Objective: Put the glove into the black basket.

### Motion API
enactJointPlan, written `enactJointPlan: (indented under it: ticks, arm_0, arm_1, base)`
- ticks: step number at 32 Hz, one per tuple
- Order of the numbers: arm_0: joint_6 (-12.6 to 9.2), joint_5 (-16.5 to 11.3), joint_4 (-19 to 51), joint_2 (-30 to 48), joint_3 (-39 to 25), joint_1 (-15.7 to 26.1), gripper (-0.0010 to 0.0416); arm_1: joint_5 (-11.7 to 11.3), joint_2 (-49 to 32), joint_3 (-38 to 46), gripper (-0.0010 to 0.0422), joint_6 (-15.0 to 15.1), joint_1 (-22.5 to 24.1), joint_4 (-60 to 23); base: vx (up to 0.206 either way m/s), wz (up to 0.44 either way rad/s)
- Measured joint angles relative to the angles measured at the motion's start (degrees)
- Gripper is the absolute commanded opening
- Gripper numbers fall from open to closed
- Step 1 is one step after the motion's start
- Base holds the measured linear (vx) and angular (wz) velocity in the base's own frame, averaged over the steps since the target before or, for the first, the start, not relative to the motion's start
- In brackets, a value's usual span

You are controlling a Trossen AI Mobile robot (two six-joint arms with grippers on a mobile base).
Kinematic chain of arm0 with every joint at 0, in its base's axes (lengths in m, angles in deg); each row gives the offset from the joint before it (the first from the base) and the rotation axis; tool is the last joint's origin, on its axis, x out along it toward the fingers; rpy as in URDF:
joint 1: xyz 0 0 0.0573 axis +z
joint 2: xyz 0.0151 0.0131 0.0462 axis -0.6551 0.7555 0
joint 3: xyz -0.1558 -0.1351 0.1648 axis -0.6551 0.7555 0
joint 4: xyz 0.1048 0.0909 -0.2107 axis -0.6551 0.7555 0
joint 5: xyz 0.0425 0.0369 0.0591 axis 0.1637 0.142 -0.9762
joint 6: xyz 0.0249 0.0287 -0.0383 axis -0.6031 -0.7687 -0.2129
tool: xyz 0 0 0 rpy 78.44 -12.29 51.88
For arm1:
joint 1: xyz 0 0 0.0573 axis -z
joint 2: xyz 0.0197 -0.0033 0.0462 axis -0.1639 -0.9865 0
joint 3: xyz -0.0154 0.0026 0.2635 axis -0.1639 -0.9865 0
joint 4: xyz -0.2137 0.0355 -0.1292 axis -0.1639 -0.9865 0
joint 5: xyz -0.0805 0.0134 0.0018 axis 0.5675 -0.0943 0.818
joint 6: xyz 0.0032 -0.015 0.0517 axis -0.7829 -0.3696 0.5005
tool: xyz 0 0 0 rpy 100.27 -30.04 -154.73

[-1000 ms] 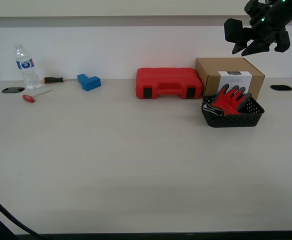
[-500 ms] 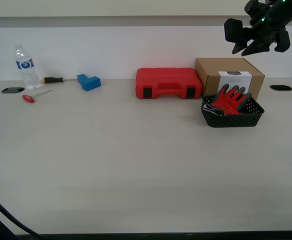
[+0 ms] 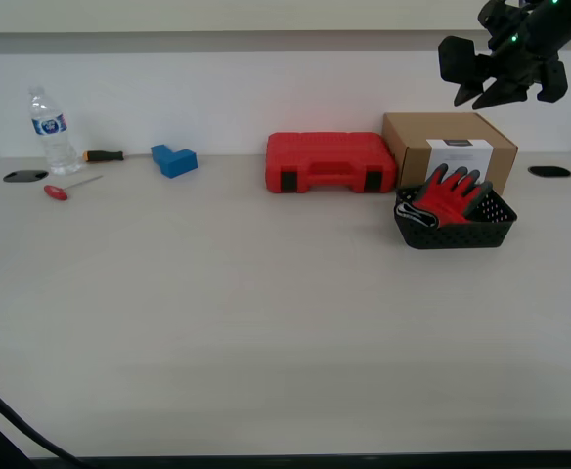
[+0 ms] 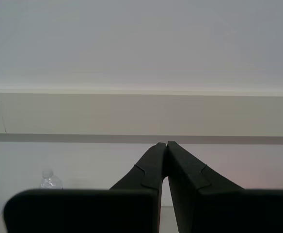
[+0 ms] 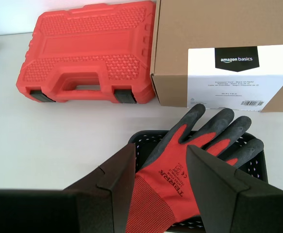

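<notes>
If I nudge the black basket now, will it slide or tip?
The black basket looks like thin perforated plastic, so probably light and apt to slide. The glove lies limp across it, fingers over the rim, and might shift or spill.

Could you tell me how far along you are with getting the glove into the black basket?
It looks done: the glove lies in the black basket, fingertips sticking over the rim toward the cardboard box. Nothing is in hand: my first end effector is open and empty above the glove, and my second end effector is shut on nothing. Left, at most, is pulling back.
</notes>
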Motion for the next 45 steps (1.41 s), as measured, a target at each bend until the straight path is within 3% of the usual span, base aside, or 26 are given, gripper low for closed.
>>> enactJointPlan:
  ticks: [45]
  arm_0:
    - [0.0,0.0,0.0,0.0,0.0,0.0,0.0144]
  arm_1:
    - [0.0,0.0,0.0,0.0,0.0,0.0,0.0]
  base:
    - [0.0,0.0]
